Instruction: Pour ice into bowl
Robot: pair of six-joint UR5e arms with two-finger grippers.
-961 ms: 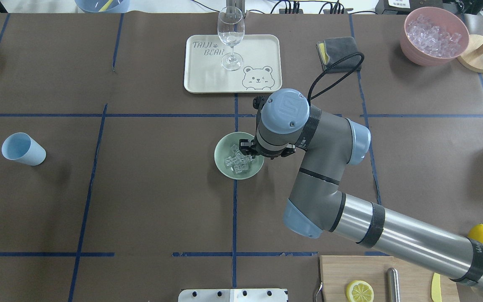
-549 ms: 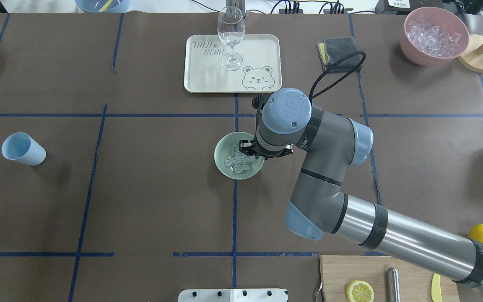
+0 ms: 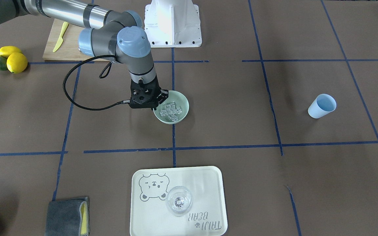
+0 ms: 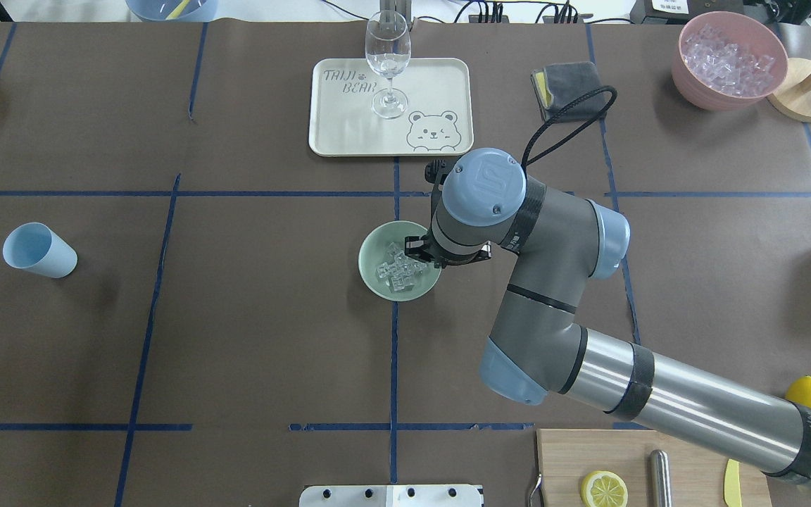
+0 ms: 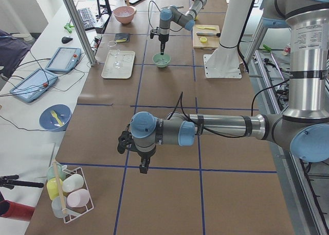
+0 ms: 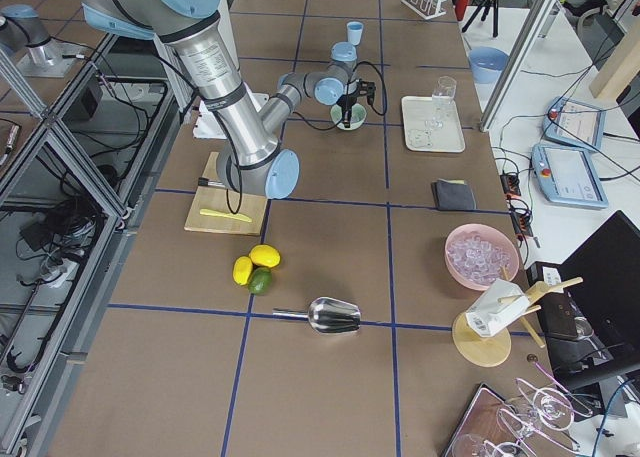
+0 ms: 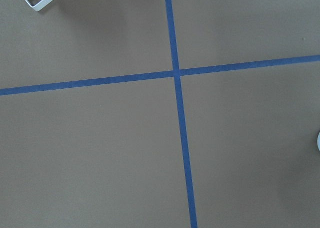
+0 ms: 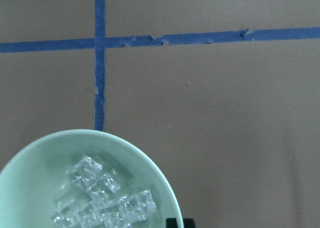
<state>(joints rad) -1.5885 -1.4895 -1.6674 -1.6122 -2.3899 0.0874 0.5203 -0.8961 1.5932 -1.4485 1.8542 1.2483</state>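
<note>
The pale mint-green bowl (image 4: 364,262) (image 3: 185,102) stands at the table's centre on a blue tape line. The ice (image 4: 397,273) (image 3: 171,110) lies in it as a small heap of clear cubes. My right gripper (image 4: 419,255) (image 3: 156,106) points down at the bowl's right rim and looks shut on it. In the right wrist view the bowl (image 8: 30,173) and the ice (image 8: 102,198) fill the lower left, with black fingertips (image 8: 172,223) at the rim. My left gripper (image 5: 143,169) hangs over bare table far to the left, and I cannot tell whether it is open.
A pale blue cup (image 4: 38,250) stands at the left. A cream tray (image 4: 434,91) with a wine glass (image 4: 387,60) sits beyond the bowl. A grey cloth (image 4: 569,81), a pink bowl of ice (image 4: 729,60), a cutting board (image 4: 567,465) and a metal scoop (image 6: 335,317) are on the right.
The right arm's wrist has drifted slightly to the right. The bowl has shifted a touch to the left, and the ice stays in it.
</note>
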